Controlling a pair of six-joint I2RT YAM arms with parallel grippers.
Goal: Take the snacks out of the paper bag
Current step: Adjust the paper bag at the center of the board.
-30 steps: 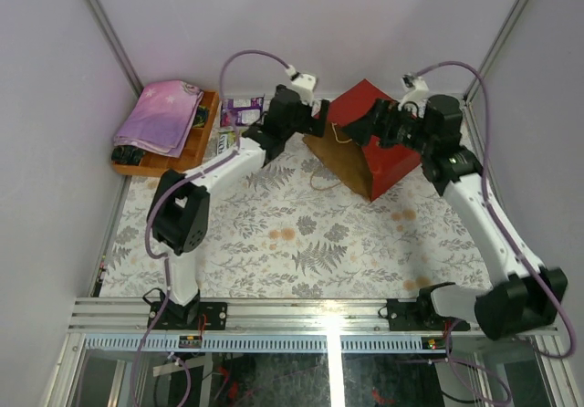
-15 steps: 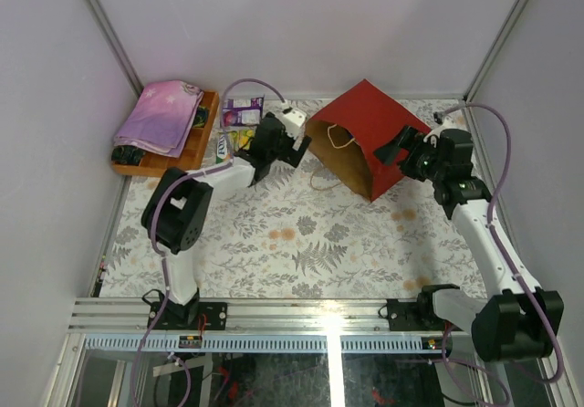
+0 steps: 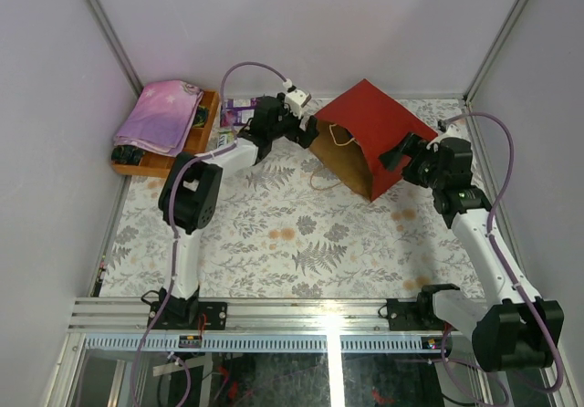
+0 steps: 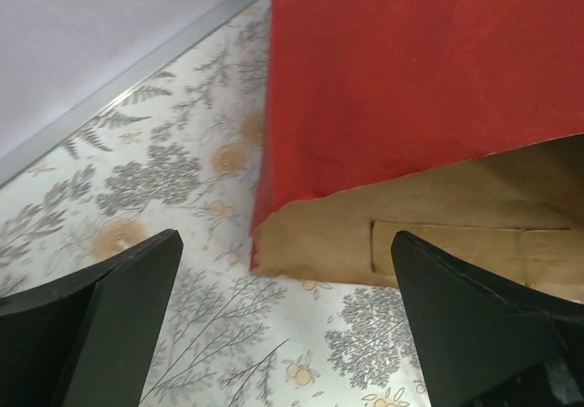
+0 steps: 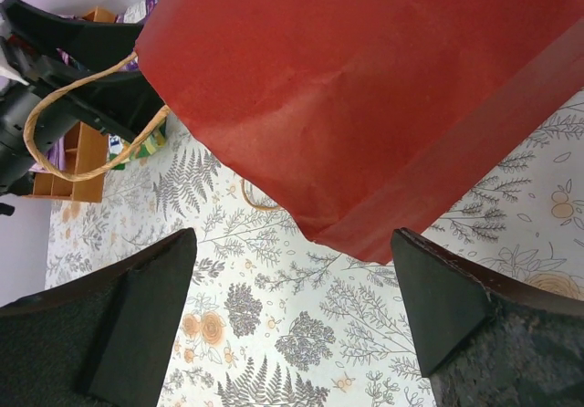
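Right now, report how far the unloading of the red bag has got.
Done: a few glossy snack packets lie outside, by the wooden tray. In hand: nothing held; the left gripper is open at the mouth of the red paper carrier bag, the right gripper open by its right side. Left: unclear; no packet shows inside, but the depth is hidden.
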